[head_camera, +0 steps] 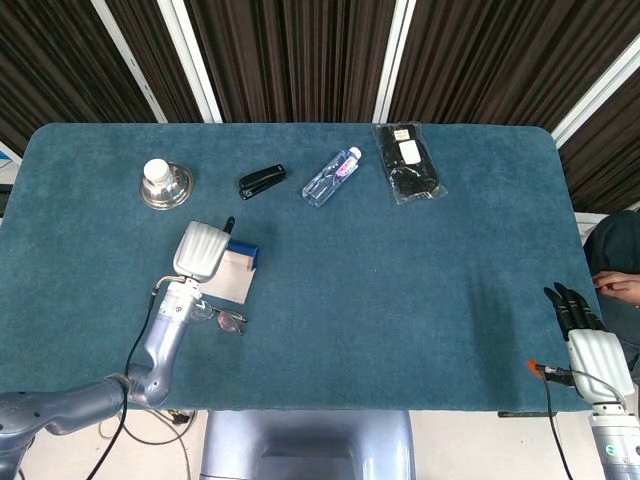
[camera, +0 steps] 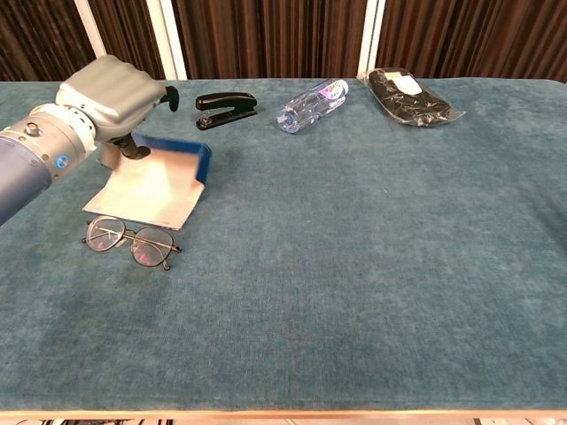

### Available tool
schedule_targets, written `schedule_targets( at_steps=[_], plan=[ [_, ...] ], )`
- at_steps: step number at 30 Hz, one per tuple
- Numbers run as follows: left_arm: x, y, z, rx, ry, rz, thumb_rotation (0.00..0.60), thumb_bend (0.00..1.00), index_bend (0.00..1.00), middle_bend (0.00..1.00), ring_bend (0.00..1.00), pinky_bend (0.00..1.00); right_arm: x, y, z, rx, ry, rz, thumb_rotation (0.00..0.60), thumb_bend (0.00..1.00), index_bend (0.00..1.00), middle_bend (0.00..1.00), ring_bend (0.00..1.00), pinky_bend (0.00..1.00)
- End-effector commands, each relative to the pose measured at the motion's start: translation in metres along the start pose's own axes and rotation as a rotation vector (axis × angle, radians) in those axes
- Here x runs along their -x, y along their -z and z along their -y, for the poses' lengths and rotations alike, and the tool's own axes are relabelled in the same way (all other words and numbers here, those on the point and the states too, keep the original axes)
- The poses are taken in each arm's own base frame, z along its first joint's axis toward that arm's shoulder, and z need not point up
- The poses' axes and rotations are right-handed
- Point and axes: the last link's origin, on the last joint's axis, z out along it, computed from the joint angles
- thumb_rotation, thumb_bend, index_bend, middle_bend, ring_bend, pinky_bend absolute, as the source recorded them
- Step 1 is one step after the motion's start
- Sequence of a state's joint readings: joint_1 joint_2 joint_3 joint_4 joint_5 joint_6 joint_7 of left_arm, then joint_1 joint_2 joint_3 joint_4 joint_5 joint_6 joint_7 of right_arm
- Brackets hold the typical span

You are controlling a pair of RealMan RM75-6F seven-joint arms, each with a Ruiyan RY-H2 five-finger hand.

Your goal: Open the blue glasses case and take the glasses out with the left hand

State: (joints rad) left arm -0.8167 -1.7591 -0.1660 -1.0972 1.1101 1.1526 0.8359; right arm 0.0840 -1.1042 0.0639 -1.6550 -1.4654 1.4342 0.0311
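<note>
The blue glasses case (camera: 158,181) (head_camera: 236,268) lies open at the left of the table, its beige lining facing up. The glasses (camera: 131,241) (head_camera: 229,320) lie flat on the cloth just in front of the case, touched by nothing. My left hand (camera: 111,97) (head_camera: 200,250) hovers over the case's back left part, palm down. Its index finger sticks out ahead and a fingertip reaches down to the lining. It holds nothing that I can see. My right hand (head_camera: 585,335) rests off the table's right front corner with its fingers stretched out, empty.
Along the far side stand a black stapler (camera: 227,110) (head_camera: 262,181), a lying water bottle (camera: 310,104) (head_camera: 331,176) and a bag of black items (camera: 409,96) (head_camera: 410,161). A metal dish with a white lid (head_camera: 165,184) sits at the far left. A person's hand (head_camera: 620,287) shows at the right edge.
</note>
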Motion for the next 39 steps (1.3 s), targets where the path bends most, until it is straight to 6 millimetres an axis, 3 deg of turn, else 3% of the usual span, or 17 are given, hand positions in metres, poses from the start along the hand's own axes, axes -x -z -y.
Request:
schedule_targets(
  at_steps=[1, 7, 11, 22, 31, 39],
  plan=[
    [0.002, 0.002, 0.004, -0.005, 0.001, 0.006, 0.6, 0.21, 0.25, 0.91, 0.83, 0.91, 0.0, 0.0, 0.0, 0.0, 0.001, 0.0, 0.6, 0.14, 0.0, 0.0, 0.0, 0.23],
    [0.001, 0.007, 0.019, -0.026, 0.016, -0.007, 0.6, 0.16, 0.25, 0.9, 0.82, 0.91, 0.0, 0.001, 0.0, -0.001, 0.003, 0.001, 0.6, 0.14, 0.0, 0.0, 0.0, 0.23],
    [-0.003, 0.013, 0.022, -0.029, 0.113, 0.003, 0.6, 0.16, 0.33, 0.91, 0.82, 0.91, 0.0, 0.001, 0.0, -0.003, 0.004, -0.001, 0.6, 0.14, 0.0, 0.0, 0.0, 0.23],
    [-0.032, 0.072, 0.024, 0.127, 0.336, 0.109, 0.6, 0.16, 0.43, 0.98, 0.9, 0.96, 0.0, 0.0, 0.001, -0.003, 0.006, -0.002, 0.6, 0.14, 0.0, 0.0, 0.0, 0.23],
    [-0.023, 0.113, 0.025, 0.158, 0.368, 0.232, 0.6, 0.19, 0.45, 1.0, 0.97, 1.0, 0.0, 0.0, 0.001, -0.002, 0.004, -0.002, 0.6, 0.14, 0.0, 0.0, 0.0, 0.23],
    [-0.009, 0.125, 0.022, 0.156, 0.359, 0.296, 0.6, 0.26, 0.46, 1.0, 0.97, 1.0, 0.0, 0.0, 0.001, -0.002, 0.0, -0.001, 0.6, 0.14, 0.0, 0.0, 0.0, 0.23]
  ],
)
